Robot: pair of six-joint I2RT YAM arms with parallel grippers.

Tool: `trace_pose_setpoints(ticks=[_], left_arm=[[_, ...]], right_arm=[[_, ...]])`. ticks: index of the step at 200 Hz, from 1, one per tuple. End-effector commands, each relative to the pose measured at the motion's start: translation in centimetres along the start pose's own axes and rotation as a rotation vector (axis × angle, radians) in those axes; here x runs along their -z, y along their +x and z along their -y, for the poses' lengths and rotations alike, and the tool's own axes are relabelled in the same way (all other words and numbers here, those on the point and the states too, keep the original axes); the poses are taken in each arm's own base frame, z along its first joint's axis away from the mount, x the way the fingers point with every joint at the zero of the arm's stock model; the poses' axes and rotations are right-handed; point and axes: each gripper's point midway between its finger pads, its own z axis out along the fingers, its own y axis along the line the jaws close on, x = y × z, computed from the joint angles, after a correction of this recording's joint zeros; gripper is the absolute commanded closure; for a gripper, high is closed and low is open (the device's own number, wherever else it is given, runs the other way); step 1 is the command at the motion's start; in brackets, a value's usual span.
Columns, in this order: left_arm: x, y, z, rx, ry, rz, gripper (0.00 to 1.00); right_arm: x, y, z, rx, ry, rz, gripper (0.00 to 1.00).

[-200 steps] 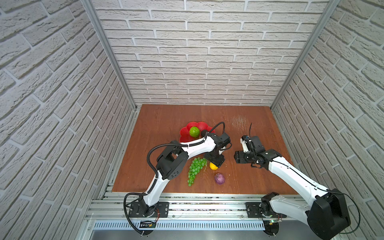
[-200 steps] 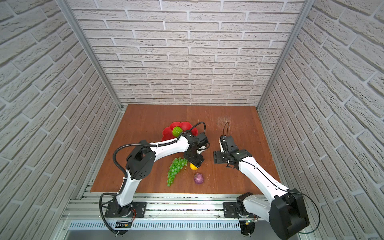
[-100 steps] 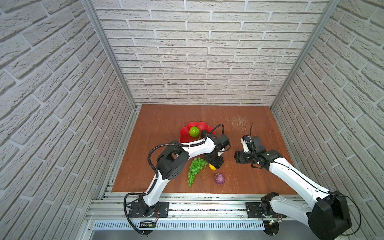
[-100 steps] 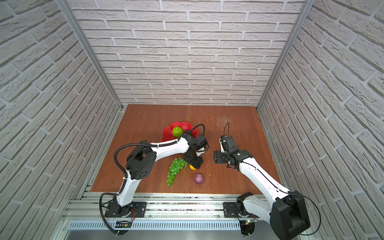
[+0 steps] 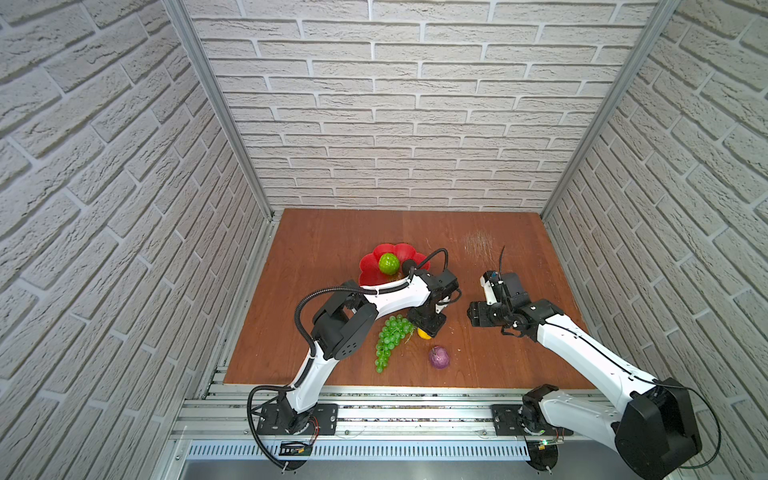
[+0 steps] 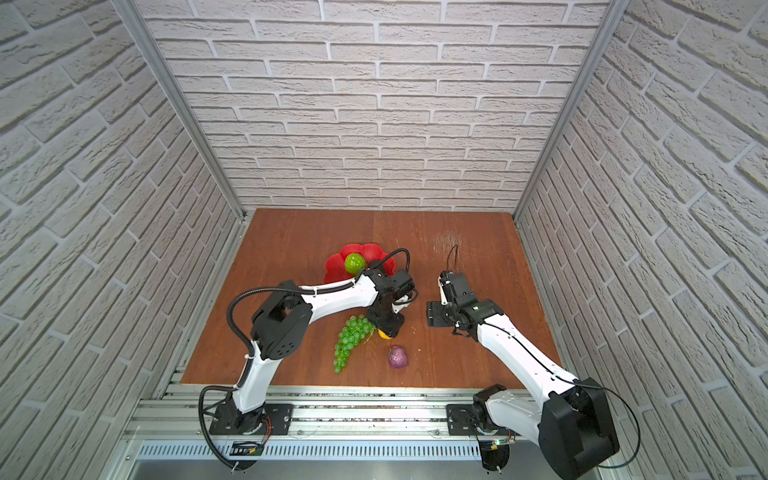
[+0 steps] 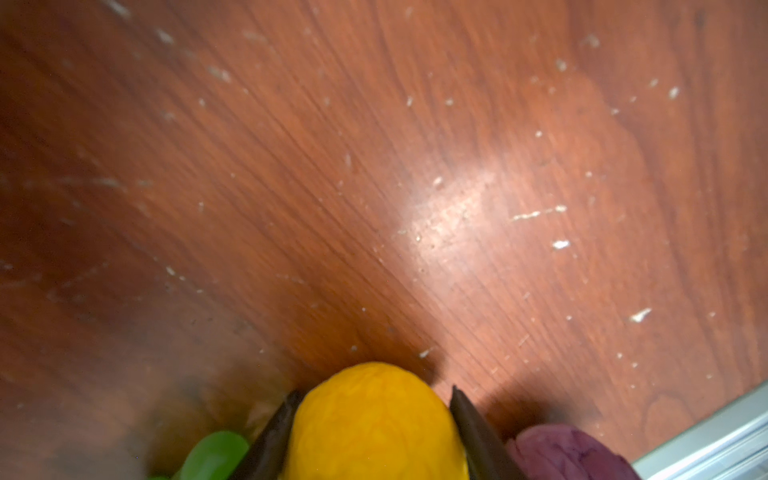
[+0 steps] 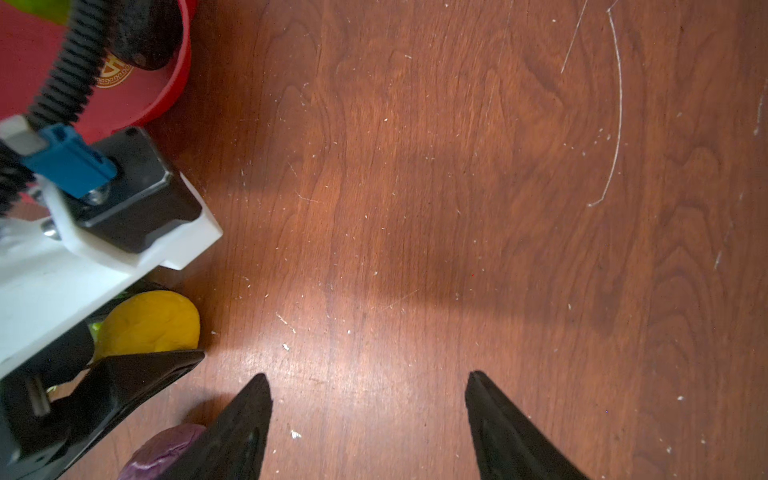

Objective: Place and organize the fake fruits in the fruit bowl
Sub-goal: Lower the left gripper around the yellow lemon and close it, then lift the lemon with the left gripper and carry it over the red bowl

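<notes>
The red fruit bowl stands left of the table's middle. In it lie the bumpy green ball and the dark avocado. In front of the bowl my left gripper points down, shut on the yellow lemon at table level. The green grape bunch lies just left of the lemon. The purple fruit sits nearer the front edge. My right gripper hangs open over bare wood, right of the lemon, holding nothing.
The wooden table is walled by brick panels on three sides. An aluminium rail runs along its front edge. The left arm's black cable arches over the bowl's right side. Bare wood lies behind and to the right of my right gripper.
The left gripper's jaws have closed onto the lemon beside the grape bunch. My right arm has stayed almost in place.
</notes>
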Motion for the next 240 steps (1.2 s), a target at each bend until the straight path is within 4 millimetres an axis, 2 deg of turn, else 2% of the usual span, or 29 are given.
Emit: trace_pose_setpoints(ticks=[1,46,86,111,140,160,181,212,240], left_arm=[[1.8,0.0,0.4,-0.003,0.001,0.015,0.54],[5.0,-1.9,0.6,0.009,0.02,0.127,0.57],[9.6,-2.9,-0.5,0.068,0.07,0.228,0.58],[13.1,-2.9,-3.3,0.129,0.079,0.301,0.58],[15.6,-2.4,-8.6,0.242,0.045,0.359,0.58],[15.9,-2.0,-11.7,0.299,0.004,0.381,0.58],[15.2,-1.7,-14.1,0.349,-0.023,0.391,0.58],[13.8,-1.8,-16.2,0.373,-0.06,0.392,0.59],[12.7,-2.4,-18.0,0.387,-0.081,0.39,0.59]], right_arm=[[-0.4,-0.1,-0.2,-0.009,-0.016,0.01,0.25],[-0.3,-0.3,-0.3,-0.002,-0.019,0.018,0.25],[-0.2,-1.3,-0.8,0.001,-0.037,0.041,0.25],[-0.2,-2.0,-1.5,0.003,-0.065,0.057,0.26],[-0.2,-2.4,-2.6,0.031,-0.121,0.066,0.27],[0.1,-2.8,-3.1,0.036,-0.144,0.08,0.27],[0.5,-3.5,-3.6,0.049,-0.146,0.09,0.27],[0.7,-4.0,-4.7,0.093,-0.146,0.1,0.27],[0.7,-4.0,-6.5,0.178,-0.138,0.094,0.27]])
